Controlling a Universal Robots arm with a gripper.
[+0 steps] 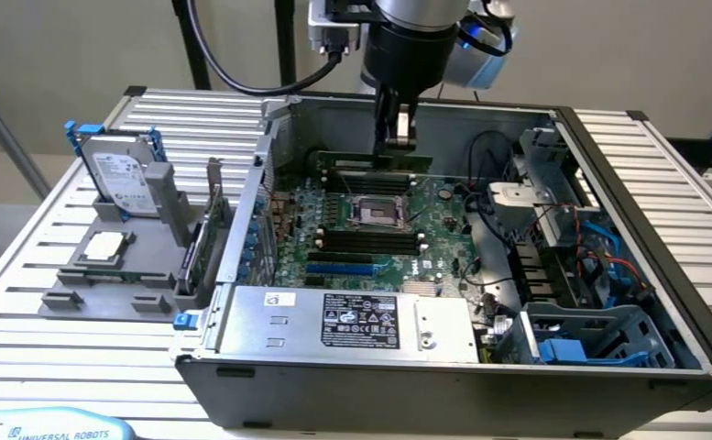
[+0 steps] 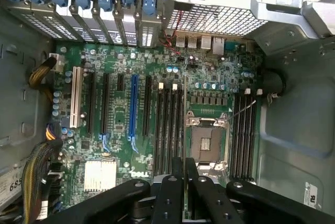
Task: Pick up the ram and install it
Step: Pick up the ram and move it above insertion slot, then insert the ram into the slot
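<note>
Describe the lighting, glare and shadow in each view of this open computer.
Exterior view: soft, even light on the held ram, pale sheen on the power supply. Wrist view: the rear panel glares white; the fingers look dark.

Robotics lab or test cell set up for PC assembly, not a home or office. Evidence: industrial robot arm [image 1: 410,41] hanging over a desktop PC case [image 1: 368,390] with its side panel off and the motherboard [image 1: 442,229] exposed. Its gripper [image 1: 395,139] pinches the ram [image 1: 349,162] above the board. Case sits on a slatted aluminium bench [image 1: 38,367]. Next to it, a grey fixture block [image 1: 99,298] seats a hard drive [image 1: 124,170] and a processor chip [image 1: 105,245]. Teal device [image 1: 38,426] labelled Universal Robots at the near edge. Plain beige wall [image 1: 62,46] and a black cable [image 1: 227,64] behind.
</note>
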